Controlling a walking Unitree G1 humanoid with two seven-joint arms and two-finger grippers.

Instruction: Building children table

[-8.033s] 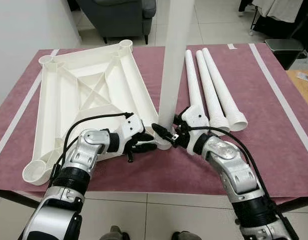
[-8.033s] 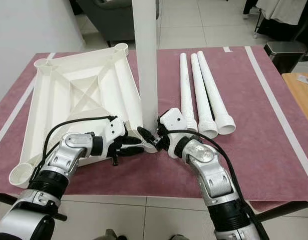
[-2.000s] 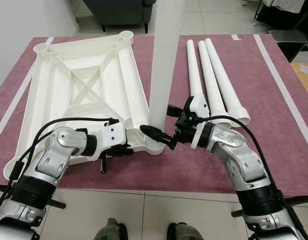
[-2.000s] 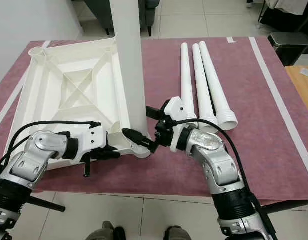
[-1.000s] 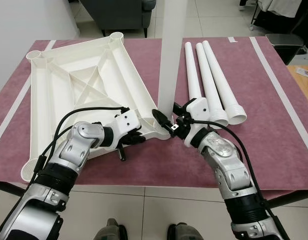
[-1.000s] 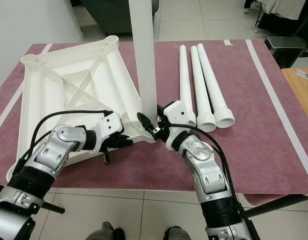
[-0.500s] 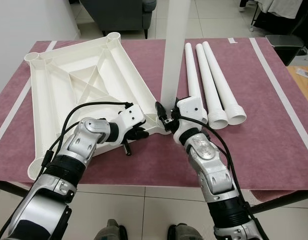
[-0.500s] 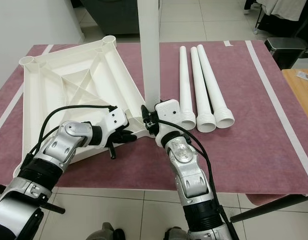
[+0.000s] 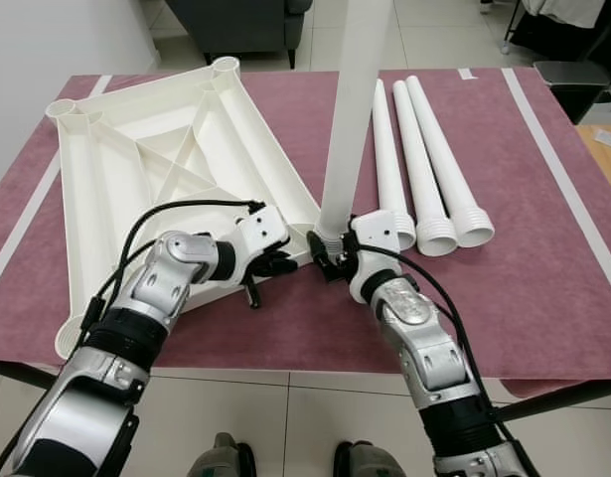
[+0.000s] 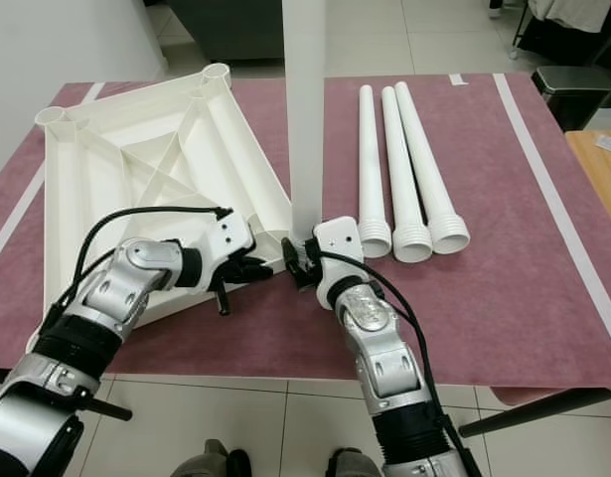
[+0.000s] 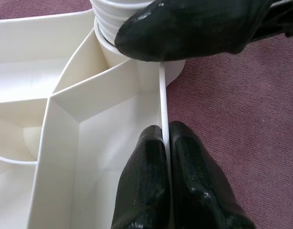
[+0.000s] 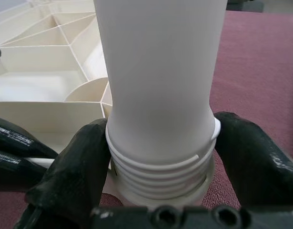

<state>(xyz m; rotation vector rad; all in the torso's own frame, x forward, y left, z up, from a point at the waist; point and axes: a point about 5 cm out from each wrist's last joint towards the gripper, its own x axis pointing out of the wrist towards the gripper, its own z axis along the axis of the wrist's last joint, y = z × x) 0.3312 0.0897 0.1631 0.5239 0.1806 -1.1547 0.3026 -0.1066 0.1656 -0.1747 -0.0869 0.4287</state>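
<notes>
Left gripper [image 11: 163, 157] pinches the tabletop [image 9: 156, 169] rim to steady it, while right gripper [image 12: 160, 167] clamps the upright leg's [image 10: 305, 109] threaded end into the corner socket just ahead.

Setting: room of a home, used as an assembly spot
- Floor [image 9: 454, 35]: pale glossy square tiles with thin grout lines, visible beyond and beneath the work surface
- Armchair [image 9: 250, 18]: dark grey upholstered seat on short dark legs, standing on the tiles past the far edge
- Wall [image 9: 47, 45]: plain white, at the robot's left
- Counter [image 10: 543, 258]: covered by a maroon cloth marked with white tape strips
- Bin [image 10: 573, 87]: dark lidded container on the floor at the far right
- Wooden surface [image 10: 598, 164]: light-coloured corner at the right edge, a small item on it too small to identify
</notes>
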